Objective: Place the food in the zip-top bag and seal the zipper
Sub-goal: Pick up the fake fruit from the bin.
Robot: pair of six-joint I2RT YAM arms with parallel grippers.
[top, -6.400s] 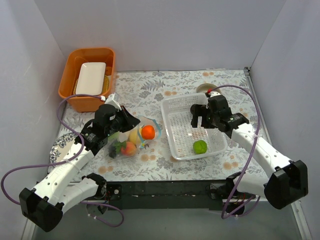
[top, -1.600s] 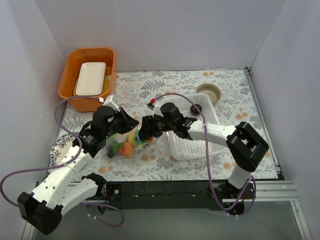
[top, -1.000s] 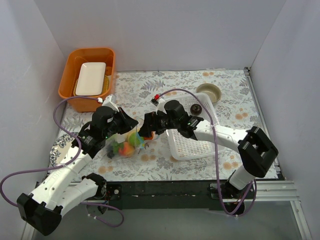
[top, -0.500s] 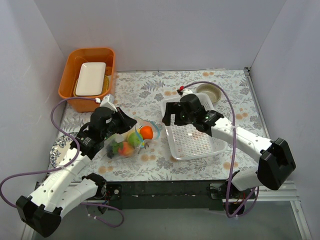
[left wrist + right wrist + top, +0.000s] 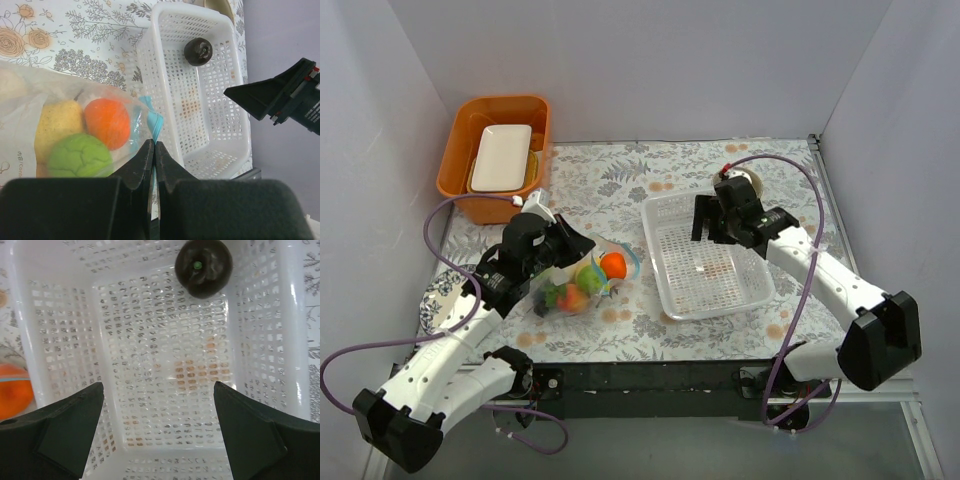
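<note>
**Plum in basket, bag pinched at the mouth**

Left jaws pressed together, pinching the zip-top bag (image 5: pixel 35 95) edge beside the teal zipper (image 5: pixel 152 121). The bag lies on the desk (image 5: pixel 620 180) left of the white basket (image 5: pixel 656 262) and holds the orange (image 5: pixel 106 123), green piece (image 5: pixel 80 155) and lemon (image 5: pixel 52 127). Right jaws spread wide above the basket. Dark plum (image 5: pixel 203 266) sits at one end.

Plum (image 5: pixel 203 266): its top is cut by the right wrist view's upper edge. From above, my right gripper (image 5: pixel 716 226) hides it.
Bag (image 5: pixel 30 95): it runs off the left wrist view's left edge, and my left gripper (image 5: pixel 154 146) covers its lower part.
Zipper (image 5: pixel 152 122): only a short teal stretch shows.
Orange (image 5: pixel 12 390): cut by the right wrist view's left edge.
Bowl (image 5: pixel 751 183): partly behind my right arm.
Plate (image 5: pixel 433 292): partly under my left arm.
Dark food (image 5: pixel 547 299): too small to name.
</note>
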